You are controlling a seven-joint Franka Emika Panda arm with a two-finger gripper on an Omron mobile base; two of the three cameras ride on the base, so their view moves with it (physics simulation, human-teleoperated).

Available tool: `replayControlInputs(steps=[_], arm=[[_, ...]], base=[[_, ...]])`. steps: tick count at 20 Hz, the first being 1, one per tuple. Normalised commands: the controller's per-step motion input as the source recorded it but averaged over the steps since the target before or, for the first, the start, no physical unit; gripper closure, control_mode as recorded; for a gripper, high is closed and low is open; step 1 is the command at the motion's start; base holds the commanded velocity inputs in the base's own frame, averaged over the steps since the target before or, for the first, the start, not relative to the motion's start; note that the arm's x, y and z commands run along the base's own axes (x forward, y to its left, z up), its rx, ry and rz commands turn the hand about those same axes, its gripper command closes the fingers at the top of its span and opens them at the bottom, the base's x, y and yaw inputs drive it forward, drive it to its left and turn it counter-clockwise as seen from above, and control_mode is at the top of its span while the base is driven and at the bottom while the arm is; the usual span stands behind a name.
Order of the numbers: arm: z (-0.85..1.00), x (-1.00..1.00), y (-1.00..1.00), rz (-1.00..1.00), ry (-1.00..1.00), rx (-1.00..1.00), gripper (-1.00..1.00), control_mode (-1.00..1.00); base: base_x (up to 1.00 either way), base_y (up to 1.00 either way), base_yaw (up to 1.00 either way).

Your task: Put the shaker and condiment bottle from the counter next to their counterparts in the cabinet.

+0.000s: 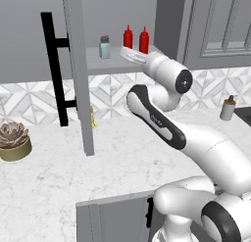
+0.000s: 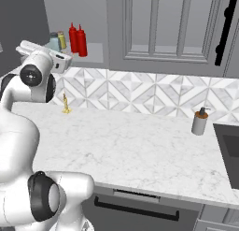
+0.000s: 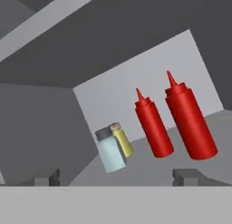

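On the shelf of the open grey cabinet, the pale blue-grey shaker stands right against the small yellow shaker. To their right two red condiment bottles stand upright side by side. My gripper hovers at the shelf's front edge, a short way back from the bottles. It is open, and nothing sits between its fingers.
The cabinet door hangs open to the left with its black bar handle. On the marble counter stand a potted succulent, a small gold figurine and a grey-brown bottle. A sink lies at the right.
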Motion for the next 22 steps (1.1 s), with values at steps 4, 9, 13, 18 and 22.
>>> replayControlInputs(steps=[4, 9, 13, 18, 22], arm=[[0.00, -0.85, -0.25, 0.00, 0.00, 0.20, -1.00, -1.00], [0.11, -0.69, -0.22, 0.00, 0.04, 0.21, -1.00, -1.00], [0.14, -0.55, -0.24, 0.00, 0.11, 0.24, -1.00, -1.00], [0.05, -0.49, -0.20, 0.00, 0.14, 0.24, -1.00, -1.00], [0.00, -0.44, -0.14, 0.01, 0.15, 0.23, -1.00, -1.00]], base=[[0.00, 0.00, 0.00], [0.00, 0.00, 0.00], [0.00, 0.00, 0.00], [0.00, 0.00, 0.00], [0.00, 0.00, 0.00]])
